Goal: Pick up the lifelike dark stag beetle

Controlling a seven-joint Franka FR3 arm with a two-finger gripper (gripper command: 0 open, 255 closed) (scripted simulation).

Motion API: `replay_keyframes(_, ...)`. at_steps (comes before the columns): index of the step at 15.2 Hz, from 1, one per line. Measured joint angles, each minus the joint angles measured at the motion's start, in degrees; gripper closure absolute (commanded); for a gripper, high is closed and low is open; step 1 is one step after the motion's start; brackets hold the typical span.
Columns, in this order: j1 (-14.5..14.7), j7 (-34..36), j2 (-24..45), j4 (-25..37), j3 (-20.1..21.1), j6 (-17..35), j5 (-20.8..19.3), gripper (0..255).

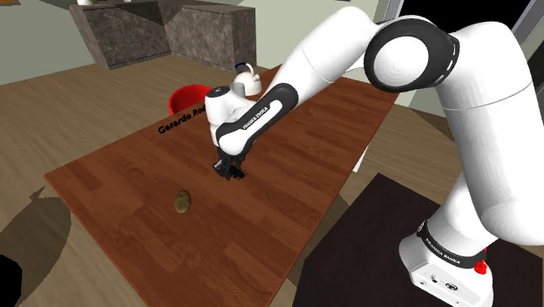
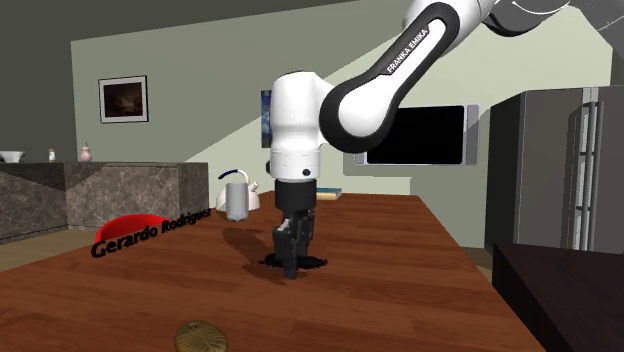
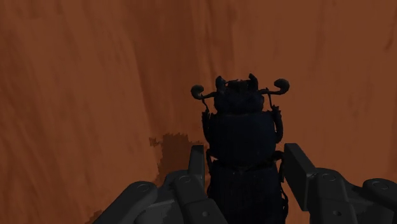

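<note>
A dark stag beetle (image 3: 242,121) with curled antennae lies on the brown wooden table (image 1: 122,174), its head pointing away from the hand. My gripper (image 3: 245,156) stands low over it, one black finger (image 3: 197,165) pressed to each flank of its rear body, so the fingers are shut on it. In the shoulder view the gripper (image 1: 228,170) sits at the table's middle with the beetle (image 1: 239,173) as a dark patch at its tips. The second exterior view has the gripper (image 2: 290,262) down at the tabletop, the beetle (image 2: 312,262) dark beside the fingers.
A small brown-green oval object (image 1: 183,201) lies on the table nearer the front edge. A white kettle (image 1: 247,82) and a red curved item (image 1: 187,94) lettered "Gerardo Rodrigues" stand at the far end. Grey counters (image 1: 166,30) lie beyond.
</note>
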Motion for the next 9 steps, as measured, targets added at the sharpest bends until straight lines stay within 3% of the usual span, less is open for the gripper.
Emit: replay_keyframes(9,-0.48,-0.78,-4.64,-0.25,0.7,-4.35,0.9,255)
